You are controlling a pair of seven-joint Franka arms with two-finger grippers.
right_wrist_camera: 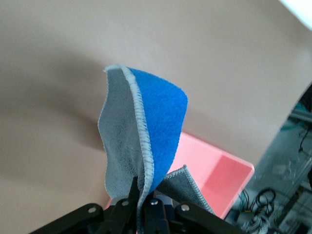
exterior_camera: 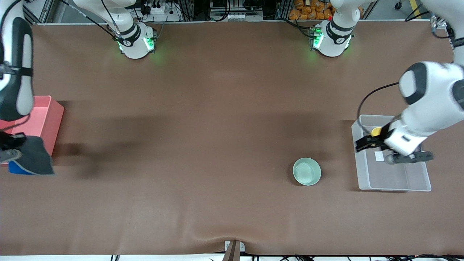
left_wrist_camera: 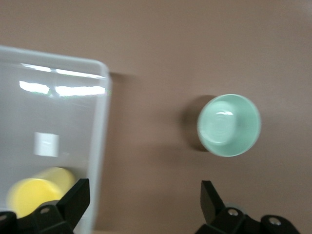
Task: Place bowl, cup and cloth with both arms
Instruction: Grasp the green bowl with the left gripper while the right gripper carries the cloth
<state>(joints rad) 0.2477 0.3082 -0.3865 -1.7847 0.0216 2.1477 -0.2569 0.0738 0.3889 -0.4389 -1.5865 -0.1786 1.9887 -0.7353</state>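
The mint-green bowl stands upright and empty on the brown table; it also shows in the left wrist view. The yellow cup lies inside the clear bin, seen again in the left wrist view. My left gripper is open and empty above the bin's wall beside the cup; in its wrist view one finger is over the bin and one over the table. My right gripper is shut on the grey and blue cloth, which hangs from it beside the pink bin.
The clear bin stands at the left arm's end of the table with a small white label on its floor. The pink bin stands at the right arm's end. The table mat has a wrinkle at its edge nearest the front camera.
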